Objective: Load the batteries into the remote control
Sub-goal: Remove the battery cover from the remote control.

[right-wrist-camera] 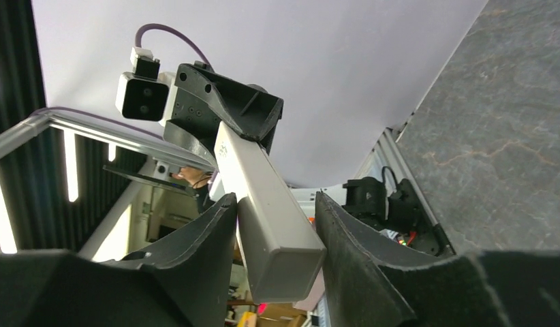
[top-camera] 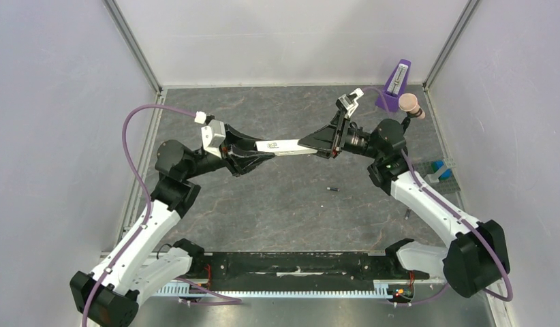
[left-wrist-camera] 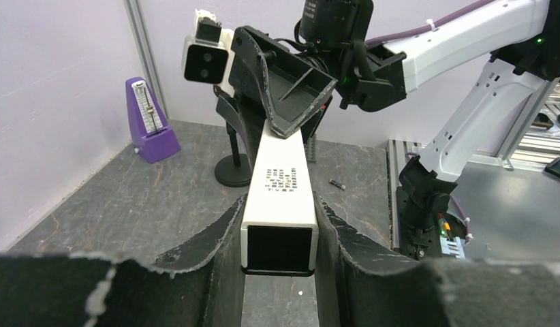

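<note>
the remote control (top-camera: 287, 145) hung in the air above the table (top-camera: 263, 218), spanned between both arms. the left gripper (top-camera: 263, 152) was clamped on one end of the remote control, its fingers (left-wrist-camera: 216, 238) pressed against both long sides. the right gripper (top-camera: 311, 142) was closed on the opposite end. one battery (top-camera: 333, 188) lay on the table below the remote control, toward its right-gripper end and well apart from it. a second cell could not be made out for sure. the risk, as i judged it: with both arms locked to one rigid bar, a mismatched pull could twist it loose. neither gripper was free to fetch the battery, and a careless release could drop the remote control.
</note>
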`<state>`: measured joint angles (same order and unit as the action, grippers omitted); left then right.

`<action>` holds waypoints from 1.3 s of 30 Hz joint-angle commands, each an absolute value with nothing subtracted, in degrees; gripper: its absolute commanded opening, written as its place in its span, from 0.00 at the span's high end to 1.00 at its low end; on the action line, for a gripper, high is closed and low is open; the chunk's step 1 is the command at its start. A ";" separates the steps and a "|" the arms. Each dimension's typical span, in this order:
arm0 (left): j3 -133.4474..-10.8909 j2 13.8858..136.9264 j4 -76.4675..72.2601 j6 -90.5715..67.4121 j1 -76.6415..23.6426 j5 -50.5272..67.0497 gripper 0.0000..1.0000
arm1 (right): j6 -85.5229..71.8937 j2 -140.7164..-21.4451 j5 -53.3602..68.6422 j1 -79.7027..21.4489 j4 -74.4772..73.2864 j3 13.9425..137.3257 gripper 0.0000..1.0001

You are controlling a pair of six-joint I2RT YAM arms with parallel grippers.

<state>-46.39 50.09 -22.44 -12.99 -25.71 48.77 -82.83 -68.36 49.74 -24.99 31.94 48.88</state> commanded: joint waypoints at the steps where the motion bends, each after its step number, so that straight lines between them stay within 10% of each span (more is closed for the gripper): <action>1: -46.51 48.42 -25.79 -13.71 -25.49 49.31 0.98 | -89.33 -68.74 51.32 -25.13 42.52 46.68 0.54; 8: -46.48 47.35 -25.32 -14.03 -25.15 45.64 0.98 | -89.76 -68.24 51.94 -24.89 44.15 45.46 0.89; 13: -47.46 47.54 -23.88 -14.66 -24.53 46.23 0.98 | -94.70 -68.31 52.29 -24.52 51.82 43.29 0.95; 25: -47.72 47.96 -21.20 -13.75 -24.01 47.40 0.98 | -74.65 -66.64 48.38 -23.37 23.10 50.46 0.46; 39: -50.36 48.54 -9.41 -5.17 -24.07 46.10 0.98 | -55.47 -68.28 40.94 -23.40 -3.31 59.29 0.47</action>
